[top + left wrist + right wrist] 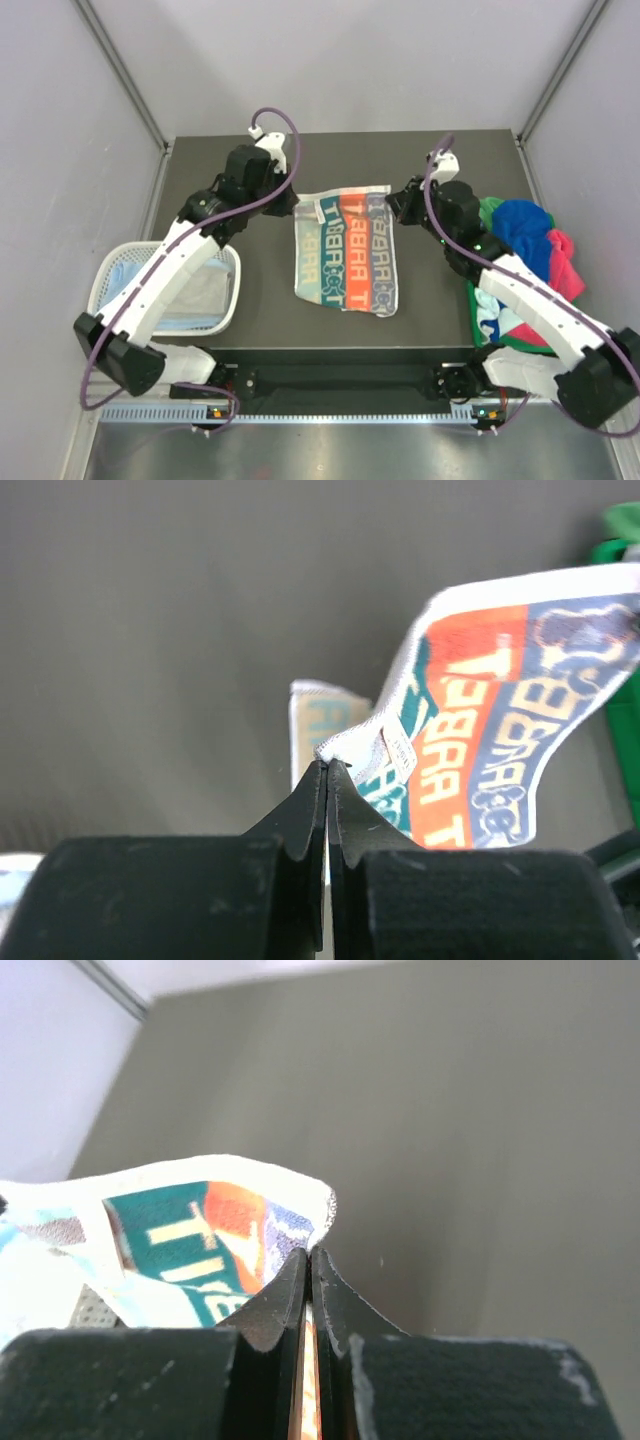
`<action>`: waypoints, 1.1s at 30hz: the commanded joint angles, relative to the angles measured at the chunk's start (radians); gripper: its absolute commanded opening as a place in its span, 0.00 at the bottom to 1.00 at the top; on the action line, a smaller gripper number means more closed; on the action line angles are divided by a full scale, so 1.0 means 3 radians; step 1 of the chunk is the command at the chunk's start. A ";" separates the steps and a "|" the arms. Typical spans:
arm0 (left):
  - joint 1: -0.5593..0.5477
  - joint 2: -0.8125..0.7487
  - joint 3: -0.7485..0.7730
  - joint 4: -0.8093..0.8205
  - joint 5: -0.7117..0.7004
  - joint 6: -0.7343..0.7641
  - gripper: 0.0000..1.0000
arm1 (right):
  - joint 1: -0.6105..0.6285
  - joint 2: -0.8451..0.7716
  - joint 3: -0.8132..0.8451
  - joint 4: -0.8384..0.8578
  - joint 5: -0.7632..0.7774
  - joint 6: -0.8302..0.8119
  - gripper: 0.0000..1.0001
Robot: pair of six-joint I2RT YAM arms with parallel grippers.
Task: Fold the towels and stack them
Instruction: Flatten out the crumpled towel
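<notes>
Left gripper (327, 765) pinches the printed towel (346, 255) at its 11 o'clock corner, right gripper (309, 1252) at 1 o'clock; lettering readable

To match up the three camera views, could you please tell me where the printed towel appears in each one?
Top external: printed towel spread mid-table between the arms.
Left wrist: printed towel right of centre, corner pinched in the left gripper.
Right wrist: printed towel lower left, edge pinched in the right gripper.
Shared landmark: the dark tabletop under it.
</notes>
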 commanded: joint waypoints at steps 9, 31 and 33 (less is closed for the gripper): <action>-0.0361 -0.0828 0.0603 0.0046 0.0381 0.0578 0.00 | 0.0513 -0.0963 0.0827 -0.0357 0.0055 -0.0831 0.00; -0.0356 -0.1145 0.1216 0.0486 0.1339 0.0477 0.00 | 0.1055 -0.1311 0.1605 -0.0740 -0.0037 -0.0959 0.00; -0.0356 -0.1135 0.1247 0.0502 0.1298 0.0456 0.00 | 0.1071 -0.1306 0.1651 -0.0756 -0.0067 -0.0933 0.00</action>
